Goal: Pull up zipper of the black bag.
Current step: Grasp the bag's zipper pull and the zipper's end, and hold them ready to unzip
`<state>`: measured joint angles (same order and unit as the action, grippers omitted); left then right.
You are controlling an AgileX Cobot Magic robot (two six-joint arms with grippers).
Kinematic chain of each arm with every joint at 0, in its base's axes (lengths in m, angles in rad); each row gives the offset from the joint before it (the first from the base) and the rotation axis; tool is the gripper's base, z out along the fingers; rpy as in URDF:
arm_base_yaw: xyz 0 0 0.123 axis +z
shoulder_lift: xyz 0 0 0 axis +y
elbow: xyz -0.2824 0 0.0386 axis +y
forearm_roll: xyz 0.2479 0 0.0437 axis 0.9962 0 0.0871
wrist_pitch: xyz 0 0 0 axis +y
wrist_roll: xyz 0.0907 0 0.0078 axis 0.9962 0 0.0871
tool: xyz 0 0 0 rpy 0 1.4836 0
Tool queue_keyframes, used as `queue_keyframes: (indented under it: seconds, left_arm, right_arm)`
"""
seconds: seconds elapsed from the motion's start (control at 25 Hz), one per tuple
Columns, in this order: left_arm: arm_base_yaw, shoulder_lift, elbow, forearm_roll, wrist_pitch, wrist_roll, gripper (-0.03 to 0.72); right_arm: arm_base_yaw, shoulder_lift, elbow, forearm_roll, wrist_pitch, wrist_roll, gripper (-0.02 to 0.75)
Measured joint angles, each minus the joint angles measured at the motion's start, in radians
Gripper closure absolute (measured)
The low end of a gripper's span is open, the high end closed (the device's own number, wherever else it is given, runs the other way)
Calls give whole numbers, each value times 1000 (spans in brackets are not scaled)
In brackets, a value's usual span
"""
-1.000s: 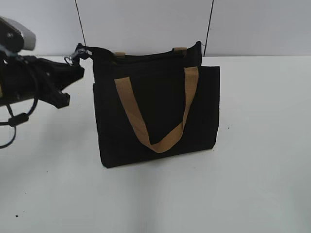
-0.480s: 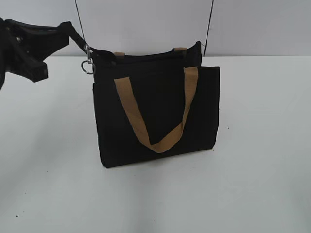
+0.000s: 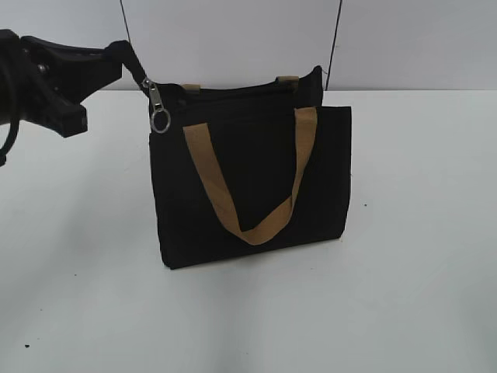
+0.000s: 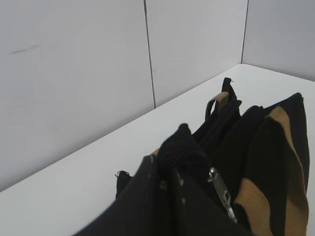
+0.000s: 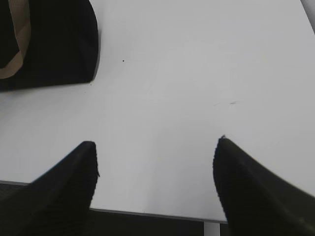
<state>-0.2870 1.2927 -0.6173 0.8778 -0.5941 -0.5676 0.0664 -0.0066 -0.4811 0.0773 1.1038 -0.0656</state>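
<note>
The black bag (image 3: pixel 252 183) stands upright on the white table (image 3: pixel 419 233), a little left of the middle in the exterior view, with its front pocket panel and a tan handle (image 3: pixel 248 175) turned toward the camera. The second tan handle (image 3: pixel 288 79) shows only as two short pieces behind the top edge.

The left gripper (image 3: pixel 128 56) comes in from the left, above table level, and its tip meets the bag's upper left corner. The zipper (image 3: pixel 158 105) pull is there — a silver piece that hangs down just below and right of the gripper tip, with its round ring at the lowest point, against the bag's left edge. The zipper line runs from this corner to the right along the top of the bag. In the left wrist view the fingers (image 4: pixel 179 147) are close together near the silver pull (image 4: pixel 222 192), but whether they clench it or only touch the fabric beside it, I cannot tell.

The right gripper (image 5: pixel 155 182) is over bare table, well apart from the bag — its two dark fingers are spread wide with nothing between them. Only a corner of the bag (image 5: pixel 54 44) appears at the upper left of the right wrist view.
</note>
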Motion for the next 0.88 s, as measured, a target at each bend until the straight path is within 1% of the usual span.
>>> queue_keyframes:
  seconds: [0.12, 0.2, 0.36, 0.48, 0.6, 0.72, 0.8, 0.88]
  left_arm:
    - [0, 0, -2, 0, 0, -1, 660]
    - [0, 0, -2, -1, 0, -1, 660]
    - [0, 0, -2, -1, 0, -1, 660]
    - [0, 0, -3, -1, 0, -1, 660]
    - [0, 0, -22, -1, 1, -1, 660]
    - [0, 0, -47, -1, 1, -1, 660]
    - [0, 0, -55, -6, 4, -1, 661]
    - [0, 0, -57, -6, 7, -1, 661]
  right_arm:
    - [0, 18, -2, 10, -1, -5, 178]
    - [0, 94, -16, 37, -24, -38, 178]
    - [0, 349, -87, 164, -96, -173, 178]
    - [0, 565, -156, 323, -127, -304, 178]
    - [0, 766, -219, 540, -138, -489, 178]
    - [0, 957, -282, 720, -159, -662, 178]
    - [2, 1053, -326, 802, -169, -751, 178]
    - [27, 1132, -377, 837, -194, -803, 178]
